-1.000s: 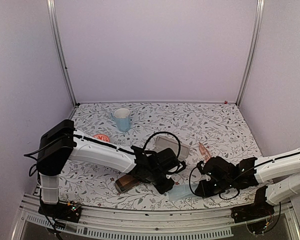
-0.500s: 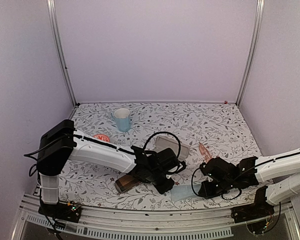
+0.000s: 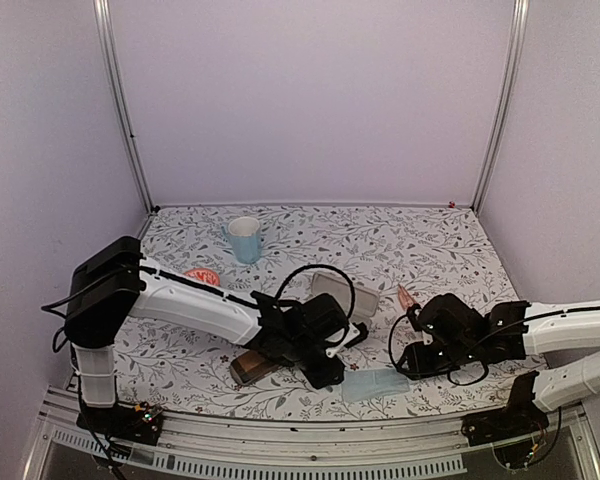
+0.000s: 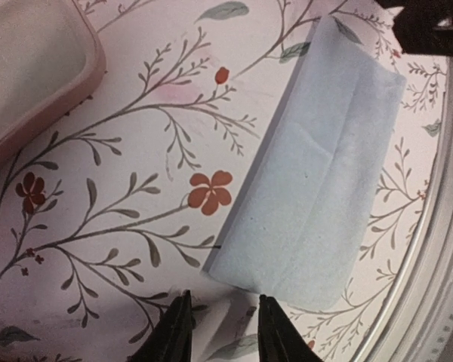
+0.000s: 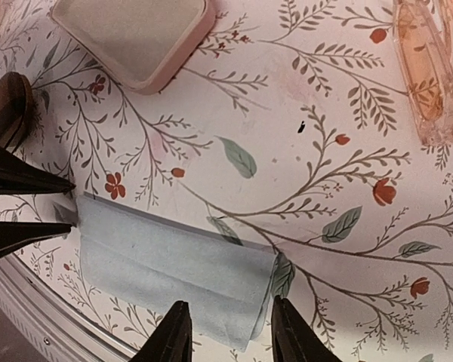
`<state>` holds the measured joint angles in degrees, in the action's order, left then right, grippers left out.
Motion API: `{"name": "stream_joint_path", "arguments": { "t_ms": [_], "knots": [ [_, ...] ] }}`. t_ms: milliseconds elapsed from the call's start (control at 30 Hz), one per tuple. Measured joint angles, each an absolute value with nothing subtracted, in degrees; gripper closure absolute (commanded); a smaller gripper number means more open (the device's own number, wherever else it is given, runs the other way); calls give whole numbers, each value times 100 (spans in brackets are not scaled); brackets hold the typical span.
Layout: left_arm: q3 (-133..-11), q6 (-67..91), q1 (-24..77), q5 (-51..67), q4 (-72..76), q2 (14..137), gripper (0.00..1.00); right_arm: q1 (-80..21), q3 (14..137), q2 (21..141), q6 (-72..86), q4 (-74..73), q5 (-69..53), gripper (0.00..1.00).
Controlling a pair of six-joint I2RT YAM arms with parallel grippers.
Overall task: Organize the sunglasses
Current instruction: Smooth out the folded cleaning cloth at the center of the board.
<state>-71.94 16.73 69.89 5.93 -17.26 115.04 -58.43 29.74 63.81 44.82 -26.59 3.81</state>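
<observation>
Both jaws standing partly apart, empty: we're hovering right gripper [image 5: 228, 305] over blue cloth [image 5: 166, 260] lower centre, left gripper [image 4: 223, 303] beside it.

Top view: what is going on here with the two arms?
A folded light blue cloth lies flat on the flowered table, near its front edge. The left gripper and the right gripper stand open at its opposite ends; neither holds it. The pinkish sunglasses lie untouched farther back.
</observation>
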Motion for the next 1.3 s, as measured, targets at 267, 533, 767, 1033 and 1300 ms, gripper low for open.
{"name": "stream_joint_path", "arguments": {
  "t_ms": [267,533,767,1033,1300],
  "knots": [
    [-6751,1745,6506,1935,-1111,11378,63,-5162,2947,6462,3896,-2340,-106,63],
    [-6737,1765,6309,2545,-943,11474,63,-4932,2779,6825,3570,-1883,-534,63],
    [-6938,1761,6289,2740,-854,11677,62,-4818,2591,6934,3457,-1627,-805,63],
    [-7076,1741,6287,2812,-768,11817,64,-4755,2506,7076,3347,-1367,-1009,65],
    [-7157,1684,6287,2884,-762,11909,73,-4744,2460,7083,3284,-1260,-1120,69]
  ]
}}
